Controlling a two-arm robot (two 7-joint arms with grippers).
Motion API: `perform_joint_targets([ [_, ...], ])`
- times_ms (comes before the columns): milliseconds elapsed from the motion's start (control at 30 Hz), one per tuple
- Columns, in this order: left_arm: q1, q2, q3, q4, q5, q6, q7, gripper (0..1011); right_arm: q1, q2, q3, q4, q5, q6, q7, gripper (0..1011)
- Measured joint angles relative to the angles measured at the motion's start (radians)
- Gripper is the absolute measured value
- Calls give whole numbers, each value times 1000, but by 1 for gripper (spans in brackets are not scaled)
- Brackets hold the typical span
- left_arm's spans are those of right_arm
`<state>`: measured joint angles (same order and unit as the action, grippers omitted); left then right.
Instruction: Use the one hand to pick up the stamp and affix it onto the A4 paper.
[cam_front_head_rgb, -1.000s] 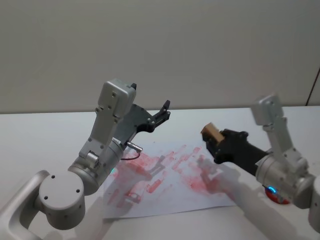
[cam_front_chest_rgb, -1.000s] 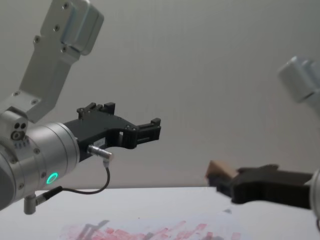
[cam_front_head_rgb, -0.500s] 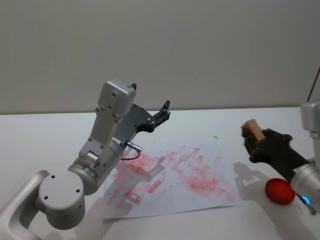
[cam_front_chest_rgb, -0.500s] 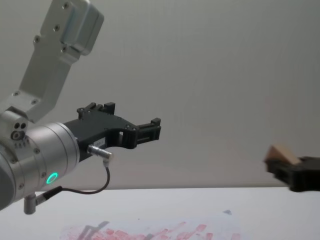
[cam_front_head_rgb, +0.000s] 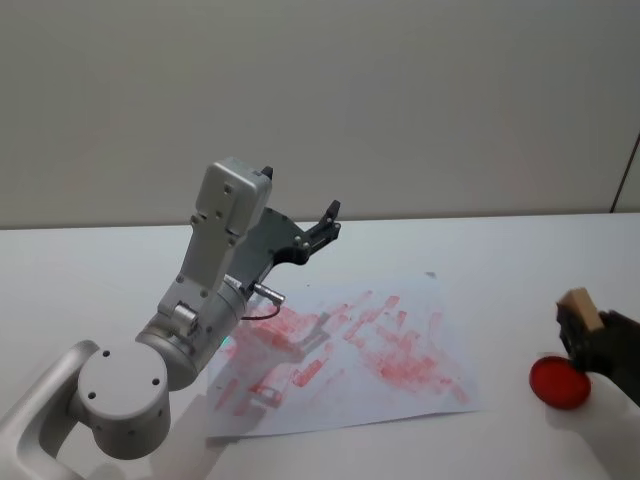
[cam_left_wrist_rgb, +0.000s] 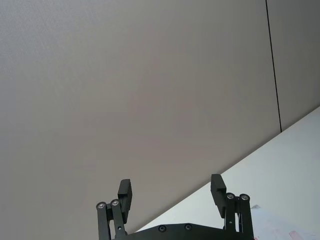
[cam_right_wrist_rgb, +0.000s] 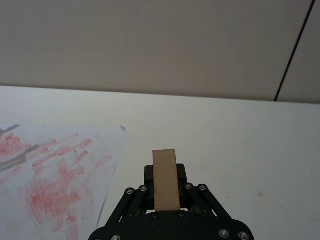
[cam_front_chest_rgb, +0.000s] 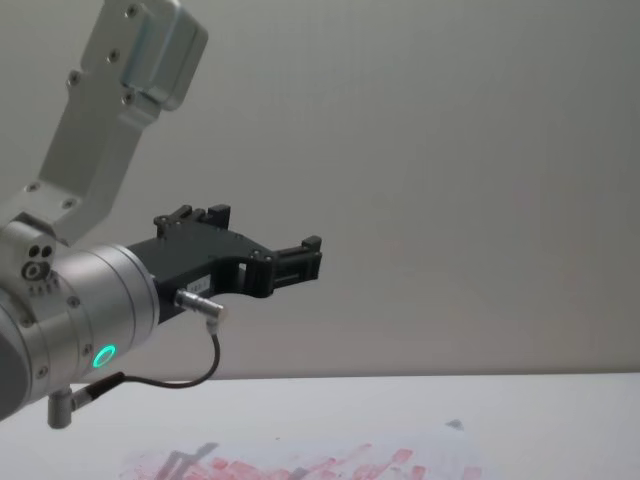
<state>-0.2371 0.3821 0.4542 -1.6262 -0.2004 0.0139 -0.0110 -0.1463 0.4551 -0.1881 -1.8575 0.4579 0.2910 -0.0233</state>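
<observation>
We list: right hand (cam_front_head_rgb: 585, 325) pinching the stamp (cam_front_head_rgb: 579, 303) above a red ink pad (cam_front_head_rgb: 560, 382), beside the A4 paper (cam_front_head_rgb: 400, 385); left hand (cam_front_head_rgb: 328, 222) spread, raised over the desk (cam_front_head_rgb: 80, 270).

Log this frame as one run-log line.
right hand: shut on stamp, above red ink pad, off A4 paper | left hand: open, raised, idle

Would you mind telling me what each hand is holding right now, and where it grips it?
The right hand holds the stamp by its lower end. The left hand is open and holds nothing.
</observation>
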Motion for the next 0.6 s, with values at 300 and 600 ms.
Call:
perform_joint_targets([
  [300,0,0,0,0,0,0,0,1001,-43,39,23,-15,43,54,-16,218],
  [600,0,0,0,0,0,0,0,1001,-37,48,27,-4,45,92,9,218],
])
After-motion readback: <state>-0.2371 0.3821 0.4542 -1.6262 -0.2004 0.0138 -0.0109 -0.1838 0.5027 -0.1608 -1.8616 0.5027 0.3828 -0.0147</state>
